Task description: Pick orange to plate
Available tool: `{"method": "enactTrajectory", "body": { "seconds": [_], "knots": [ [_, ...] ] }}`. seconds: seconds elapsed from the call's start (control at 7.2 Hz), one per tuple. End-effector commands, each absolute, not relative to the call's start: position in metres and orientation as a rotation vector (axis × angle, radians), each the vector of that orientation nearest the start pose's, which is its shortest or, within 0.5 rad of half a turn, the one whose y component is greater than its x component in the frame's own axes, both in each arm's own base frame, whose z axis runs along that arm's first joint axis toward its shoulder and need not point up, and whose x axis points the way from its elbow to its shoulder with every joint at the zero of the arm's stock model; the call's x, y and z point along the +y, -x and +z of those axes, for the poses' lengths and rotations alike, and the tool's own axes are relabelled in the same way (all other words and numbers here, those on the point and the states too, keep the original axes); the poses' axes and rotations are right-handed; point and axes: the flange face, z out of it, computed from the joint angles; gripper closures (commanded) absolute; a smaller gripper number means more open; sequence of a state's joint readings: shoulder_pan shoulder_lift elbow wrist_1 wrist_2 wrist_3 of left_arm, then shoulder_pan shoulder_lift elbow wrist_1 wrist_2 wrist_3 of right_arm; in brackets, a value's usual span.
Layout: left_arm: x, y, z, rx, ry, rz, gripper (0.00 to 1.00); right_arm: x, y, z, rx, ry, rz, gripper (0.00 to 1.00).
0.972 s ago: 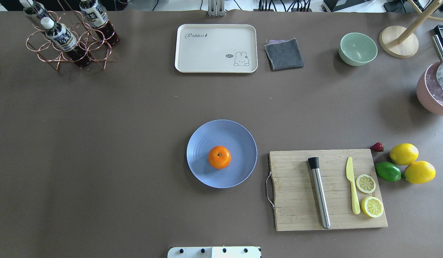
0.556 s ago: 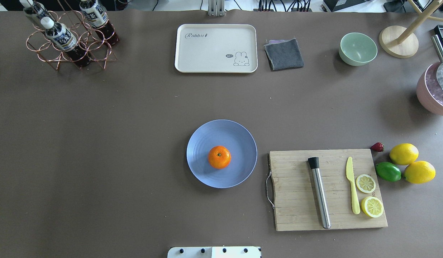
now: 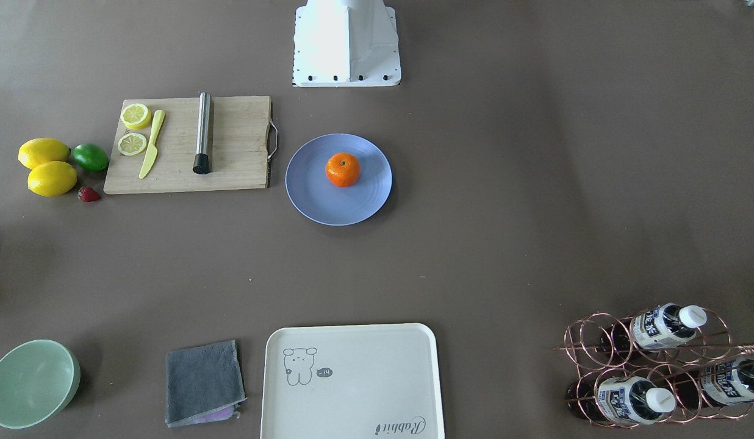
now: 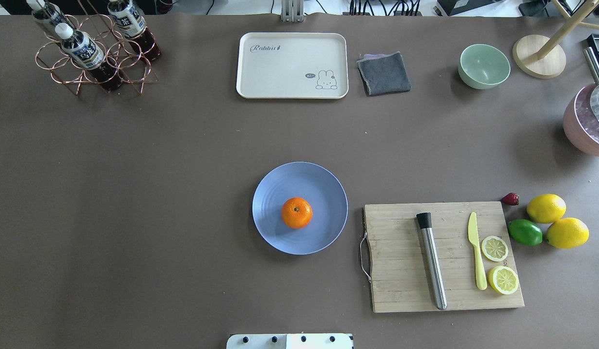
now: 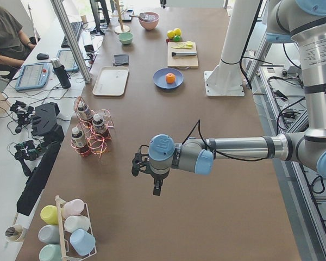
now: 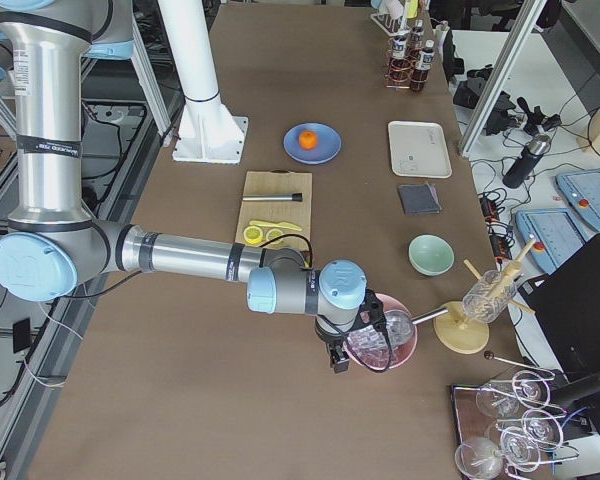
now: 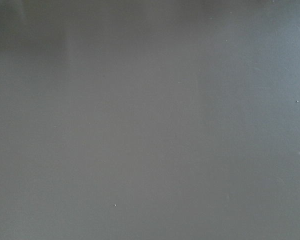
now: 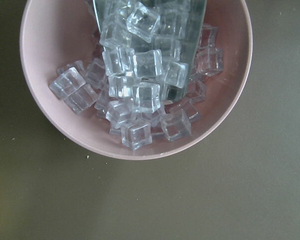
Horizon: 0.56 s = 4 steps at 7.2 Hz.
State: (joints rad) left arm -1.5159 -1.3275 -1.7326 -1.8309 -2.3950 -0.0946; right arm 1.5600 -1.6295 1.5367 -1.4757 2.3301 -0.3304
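Orange (image 4: 296,213) sits on the plate (image 4: 323,186), so I'd call the placing done. Left claw (image 5: 156,188) and right claw (image 6: 337,362) hang at the counter (image 4: 134,194) ends. Can't tell if they're released or clenched. Next I'd just idle.

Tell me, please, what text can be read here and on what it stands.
"Rabbit": in script at a corner of the tray.
The speech bubble printed on the tray: too small to read.
Labels on the bottles: too blurred to read.
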Motion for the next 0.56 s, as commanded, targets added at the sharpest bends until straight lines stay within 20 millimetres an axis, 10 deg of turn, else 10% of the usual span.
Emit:
{"method": "enactTrajectory", "body": {
  "seconds": [0.0, 0.42],
  "knots": [
    [-0.3969, 0.0432, 0.6586, 0.831, -0.106, 0.023, 0.03, -0.4656, -0.0597, 0.6955, -0.753, -0.123, -0.325, 0.00],
    [-0.3971, 0.0434, 0.6581, 0.828, -0.107, 0.023, 0.03, -0.4634, -0.0598, 0.6961, -0.753, -0.121, -0.324, 0.00]
  ]
}}
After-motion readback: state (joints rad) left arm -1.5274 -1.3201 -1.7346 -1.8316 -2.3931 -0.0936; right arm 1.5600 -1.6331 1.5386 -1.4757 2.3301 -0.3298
